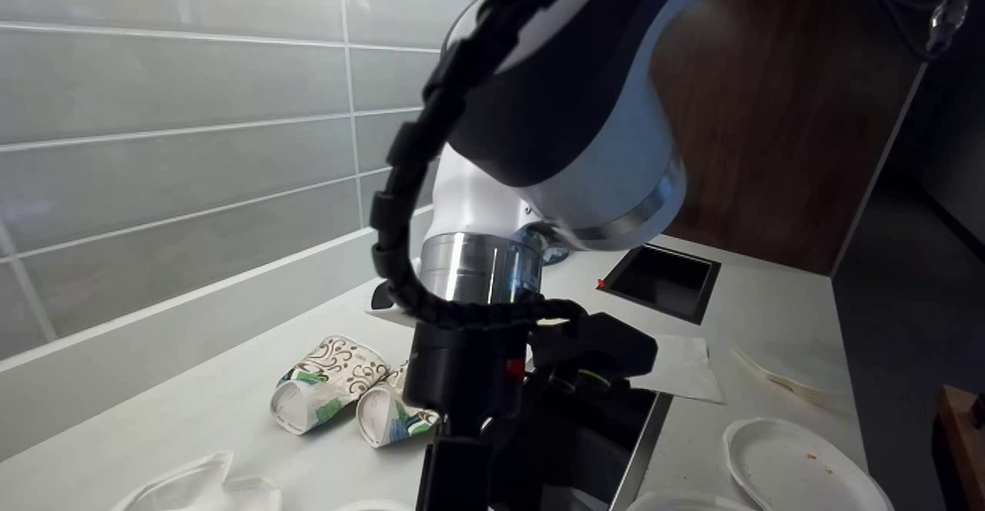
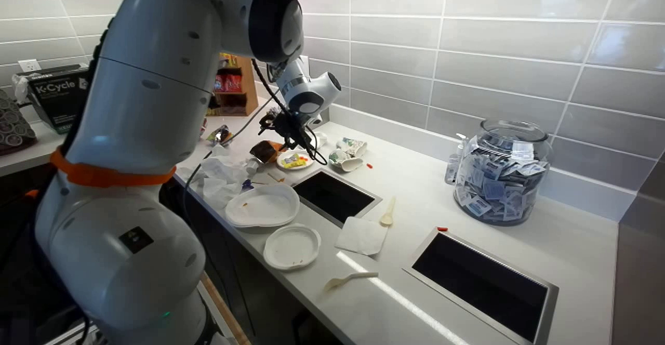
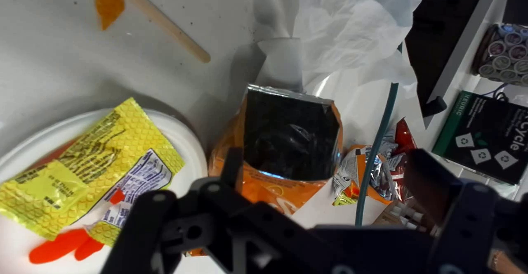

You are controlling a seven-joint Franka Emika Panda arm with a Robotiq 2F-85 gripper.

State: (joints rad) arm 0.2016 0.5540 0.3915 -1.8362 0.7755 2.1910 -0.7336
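My gripper [image 3: 330,168] is open with a wide gap and holds nothing. In an exterior view it shows as a small dark shape [image 2: 284,128] above the far part of the counter. Beyond the fingers in the wrist view lies an orange bag with a dark open mouth [image 3: 291,138], partly hidden by the left finger; it also shows in an exterior view [image 2: 265,151]. Left of it is a white plate [image 3: 193,154] with a yellow packet [image 3: 99,158] and red-orange pieces [image 3: 60,247]. Crumpled wrappers [image 3: 371,168] lie between the fingers' lines of sight, behind a teal cable [image 3: 375,150].
Crumpled white paper [image 3: 350,26], a wooden stick [image 3: 165,20] and an orange chip [image 3: 109,8] lie nearby. Paper cups [image 1: 331,380] lie by the wall. White plates [image 2: 262,204], dark counter insets [image 2: 335,195], a jar of packets [image 2: 501,178] and a snack shelf [image 2: 239,95] stand around.
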